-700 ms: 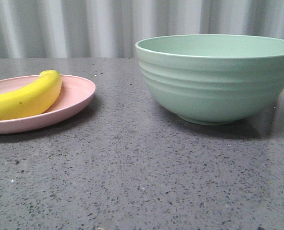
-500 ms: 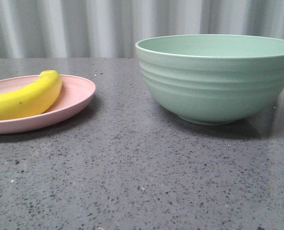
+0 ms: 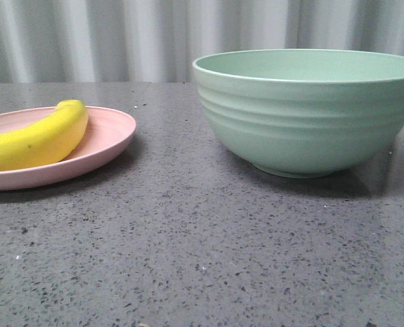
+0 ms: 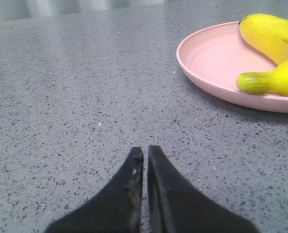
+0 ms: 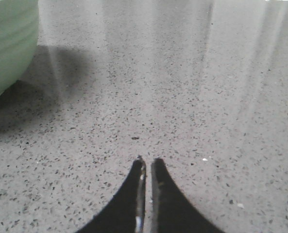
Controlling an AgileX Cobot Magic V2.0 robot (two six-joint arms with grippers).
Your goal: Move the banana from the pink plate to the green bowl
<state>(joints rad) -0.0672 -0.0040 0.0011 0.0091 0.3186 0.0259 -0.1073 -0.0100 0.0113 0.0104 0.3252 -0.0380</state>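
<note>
The yellow banana lies on the pink plate at the left of the front view. The green bowl stands at the right, apart from the plate. In the left wrist view the banana lies on the plate, its greenish tip toward the camera; my left gripper is shut and empty, low over the table, well short of the plate. In the right wrist view my right gripper is shut and empty over bare table, with the bowl off to one side. Neither gripper shows in the front view.
The grey speckled tabletop stretches between plate and bowl. A pale curtain hangs behind the table's far edge.
</note>
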